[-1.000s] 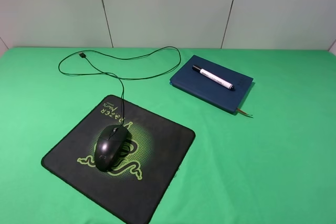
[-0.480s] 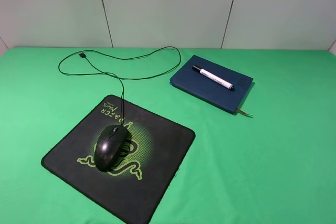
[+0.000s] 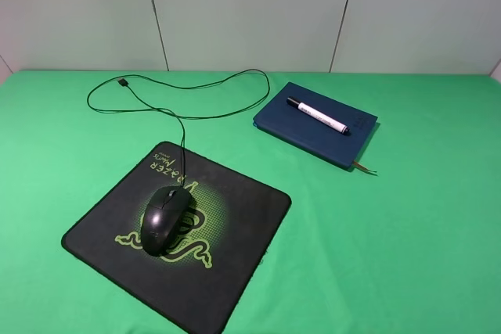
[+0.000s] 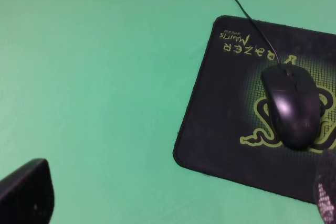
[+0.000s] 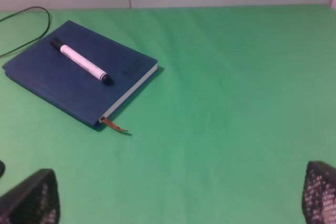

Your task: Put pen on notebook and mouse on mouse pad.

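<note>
Mouse (image 3: 163,221) mid-pad (image 3: 235,271), pen (image 3: 319,116) on notebook (image 3: 313,134) — green cloth (image 3: 407,240) bare around, both jaws wide open

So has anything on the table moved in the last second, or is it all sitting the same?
Nothing visibly changed. The pen still lies on the notebook, the mouse still sits on the mouse pad, and its cable keeps the same loops.
</note>
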Available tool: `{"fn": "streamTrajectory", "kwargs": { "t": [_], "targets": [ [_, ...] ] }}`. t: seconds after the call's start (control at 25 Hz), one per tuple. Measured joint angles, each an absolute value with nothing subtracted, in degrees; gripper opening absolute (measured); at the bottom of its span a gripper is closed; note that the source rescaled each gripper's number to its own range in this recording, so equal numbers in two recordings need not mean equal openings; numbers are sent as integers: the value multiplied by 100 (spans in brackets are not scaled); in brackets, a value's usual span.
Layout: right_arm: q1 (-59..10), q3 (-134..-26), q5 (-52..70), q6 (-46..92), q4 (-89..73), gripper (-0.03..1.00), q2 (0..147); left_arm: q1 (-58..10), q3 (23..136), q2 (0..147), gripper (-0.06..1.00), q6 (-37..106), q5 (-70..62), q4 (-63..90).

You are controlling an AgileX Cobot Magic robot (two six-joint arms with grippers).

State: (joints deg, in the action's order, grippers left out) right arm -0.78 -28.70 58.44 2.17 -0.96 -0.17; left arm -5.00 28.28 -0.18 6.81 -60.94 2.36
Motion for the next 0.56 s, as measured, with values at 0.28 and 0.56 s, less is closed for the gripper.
{"fn": "streamTrajectory", "kwargs": {
  "t": [0.28,0.56],
  "targets": [
    [-78,-2870,5844,217,-96,100,-17,-500,2828,-18,100,681,-6094,236],
    [-78,-2870,5844,217,-96,100,-17,-500,2828,-18,100,681,-6094,236]
  ]
}}
